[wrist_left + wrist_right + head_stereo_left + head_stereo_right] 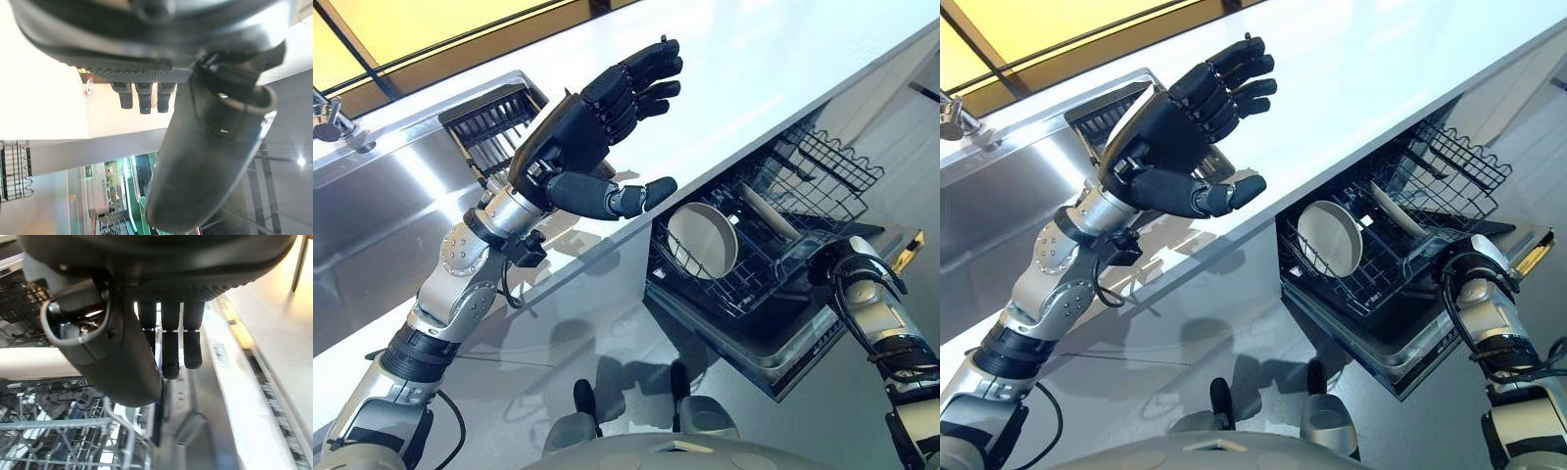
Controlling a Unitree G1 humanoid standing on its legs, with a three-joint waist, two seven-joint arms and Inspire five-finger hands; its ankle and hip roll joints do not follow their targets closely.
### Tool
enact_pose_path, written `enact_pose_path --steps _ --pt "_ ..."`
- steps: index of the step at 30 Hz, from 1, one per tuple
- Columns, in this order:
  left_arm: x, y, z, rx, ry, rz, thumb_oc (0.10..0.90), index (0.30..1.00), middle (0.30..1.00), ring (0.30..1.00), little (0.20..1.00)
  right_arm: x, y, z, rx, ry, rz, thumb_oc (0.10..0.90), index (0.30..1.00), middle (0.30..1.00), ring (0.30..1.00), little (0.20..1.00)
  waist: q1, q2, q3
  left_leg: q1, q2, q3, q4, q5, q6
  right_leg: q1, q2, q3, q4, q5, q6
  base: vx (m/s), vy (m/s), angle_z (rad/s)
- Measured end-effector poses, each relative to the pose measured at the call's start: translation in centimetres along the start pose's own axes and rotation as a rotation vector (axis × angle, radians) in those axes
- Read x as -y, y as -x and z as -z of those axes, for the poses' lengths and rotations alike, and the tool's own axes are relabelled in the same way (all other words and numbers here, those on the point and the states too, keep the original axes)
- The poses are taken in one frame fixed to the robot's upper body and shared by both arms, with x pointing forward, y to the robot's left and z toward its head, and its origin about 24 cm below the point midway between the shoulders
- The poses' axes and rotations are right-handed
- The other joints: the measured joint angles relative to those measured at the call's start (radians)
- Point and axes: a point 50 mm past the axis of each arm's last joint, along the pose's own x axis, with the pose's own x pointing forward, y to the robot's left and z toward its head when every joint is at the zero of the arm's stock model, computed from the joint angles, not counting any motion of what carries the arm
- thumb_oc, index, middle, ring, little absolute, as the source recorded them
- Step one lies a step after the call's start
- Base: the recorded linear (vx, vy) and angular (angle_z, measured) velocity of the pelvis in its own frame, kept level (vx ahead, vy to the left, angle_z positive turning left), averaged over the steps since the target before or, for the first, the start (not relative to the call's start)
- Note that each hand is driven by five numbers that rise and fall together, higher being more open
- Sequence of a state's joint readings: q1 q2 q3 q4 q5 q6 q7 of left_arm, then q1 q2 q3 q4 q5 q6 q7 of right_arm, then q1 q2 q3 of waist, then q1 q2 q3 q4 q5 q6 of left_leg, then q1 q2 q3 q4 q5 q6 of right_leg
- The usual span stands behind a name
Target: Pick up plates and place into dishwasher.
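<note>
Plates (702,238) stand on edge in the dishwasher rack (773,235). Your left hand (597,108) hovers empty, fingers relaxed, above the counter (754,59); your right hand (168,345) hangs loose by the rack. Plates likely feel stiff, slick, breakable; pinch the rim.

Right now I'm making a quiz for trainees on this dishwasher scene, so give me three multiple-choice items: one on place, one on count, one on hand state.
1. Where is the round white plate?
A. in the black wire dishwasher rack
B. on the white countertop
C. in the left hand

2. How many plates does the left hand hold?
A. two
B. one
C. none

3. The left hand's fingers are:
A. clenched
B. open
C. pinching cloth

Key: 1 A, it stands among the wires. 2 C, its palm is bare. 3 B, fingers spread above the countertop.
</note>
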State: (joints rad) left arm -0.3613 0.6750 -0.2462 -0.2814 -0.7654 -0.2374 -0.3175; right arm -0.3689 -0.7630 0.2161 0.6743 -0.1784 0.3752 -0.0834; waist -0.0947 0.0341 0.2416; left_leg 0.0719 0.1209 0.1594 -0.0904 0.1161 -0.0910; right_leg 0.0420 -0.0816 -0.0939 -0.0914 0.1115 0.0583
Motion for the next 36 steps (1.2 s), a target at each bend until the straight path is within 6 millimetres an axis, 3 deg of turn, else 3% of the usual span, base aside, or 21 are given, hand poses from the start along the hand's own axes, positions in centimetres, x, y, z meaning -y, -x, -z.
enact_pose_path --steps 6,13,15,18,23,26,28,30,36 --pt "0.1 -0.3 -0.1 0.005 -0.001 0.013 0.8 0.9 0.9 0.9 0.9 -0.1 -0.6 -0.2 -0.045 0.041 -0.008 0.1 0.3 0.3 0.3 0.2 0.022 0.004 -0.002 -0.01 -0.001 -0.015 0.0 0.003 0.001 -0.001 -0.002 -0.013 0.0 0.0 0.0 -0.02 -0.002 0.07" --pt "0.4 -0.7 -0.1 0.015 0.025 0.027 0.8 0.9 0.9 0.9 0.9 -0.5 -0.9 1.9 -0.185 0.055 -0.029 0.1 0.3 0.3 0.3 0.2 0.038 0.012 -0.006 -0.013 -0.005 -0.025 0.0 0.005 0.002 -0.003 -0.005 -0.02 0.0 0.0 0.0 -0.02 0.033 0.03" --pt "0.4 -0.7 -0.1 0.016 0.03 0.027 0.8 0.9 0.9 0.9 0.9 -0.5 -0.9 2.2 -0.203 0.057 -0.03 0.1 0.3 0.3 0.3 0.2 0.041 0.013 -0.007 -0.01 -0.014 -0.026 0.001 0.005 0.002 -0.01 0.0 -0.004 0.0 0.0 0.0 -0.02 0.086 -0.18" --pt "0.3 -0.7 0.0 0.014 0.042 0.023 0.8 0.9 0.9 0.9 0.9 -0.4 -1.1 1.6 -0.195 0.076 -0.026 0.1 0.3 0.3 0.3 0.2 0.068 0.017 -0.002 0.01 -0.023 -0.085 0.001 -0.016 -0.004 -0.024 0.003 0.058 0.006 0.012 0.007 0.0 0.114 -0.56" --pt "0.4 -0.9 0.1 0.008 0.048 0.035 0.8 0.9 0.9 0.9 0.9 -0.4 -1.0 1.9 -0.192 0.084 0.01 0.1 0.3 0.3 0.3 0.2 0.047 0.015 0.032 0.068 -0.042 -0.06 0.001 -0.035 0.009 0.017 -0.015 0.082 0.006 0.011 0.021 0.01 0.123 -0.2" --pt "0.3 -0.9 0.1 0.009 0.05 0.019 0.8 0.9 0.9 0.9 0.9 -0.2 -1.1 1.1 -0.14 0.089 0.018 0.1 0.3 0.3 0.3 0.2 0.049 0.015 0.065 0.095 -0.045 -0.024 0.001 -0.046 0.011 0.013 -0.021 0.086 0.025 0.005 0.03 0.0 0.03 -0.32" --pt "0.3 -0.9 0.1 0.01 0.052 0.004 0.8 0.9 0.9 0.9 0.9 0.3 -1.3 0.1 -0.094 0.093 0.032 0.1 0.3 0.3 0.3 0.2 0.062 0.014 0.092 0.12 -0.044 0.019 0.002 -0.056 0.008 -0.002 -0.034 0.054 0.051 -0.001 0.028 -0.04 -0.036 -0.64" --pt "0.2 -1.1 0.1 0.013 0.054 -0.003 0.8 0.9 0.9 0.9 0.9 1.1 -1.5 -1.3 -0.061 0.082 0.051 0.1 0.3 0.3 0.3 0.2 0.072 0.007 0.127 0.114 -0.037 0.054 0.078 -0.097 0.01 -0.011 -0.047 0.031 0.088 -0.002 0.025 -0.05 -0.048 -0.56" --pt "-1.1 -2.5 0.3 0.018 0.041 -0.014 0.8 0.9 0.9 0.9 0.9 4.2 -1.8 -4.5 0.006 0.063 0.12 0.1 0.3 0.3 0.3 0.2 0.061 0.007 0.179 0.01 -0.015 0.006 0.319 -0.221 0.008 -0.06 -0.047 0.03 0.224 -0.058 0.018 -0.1 -0.034 0.0"
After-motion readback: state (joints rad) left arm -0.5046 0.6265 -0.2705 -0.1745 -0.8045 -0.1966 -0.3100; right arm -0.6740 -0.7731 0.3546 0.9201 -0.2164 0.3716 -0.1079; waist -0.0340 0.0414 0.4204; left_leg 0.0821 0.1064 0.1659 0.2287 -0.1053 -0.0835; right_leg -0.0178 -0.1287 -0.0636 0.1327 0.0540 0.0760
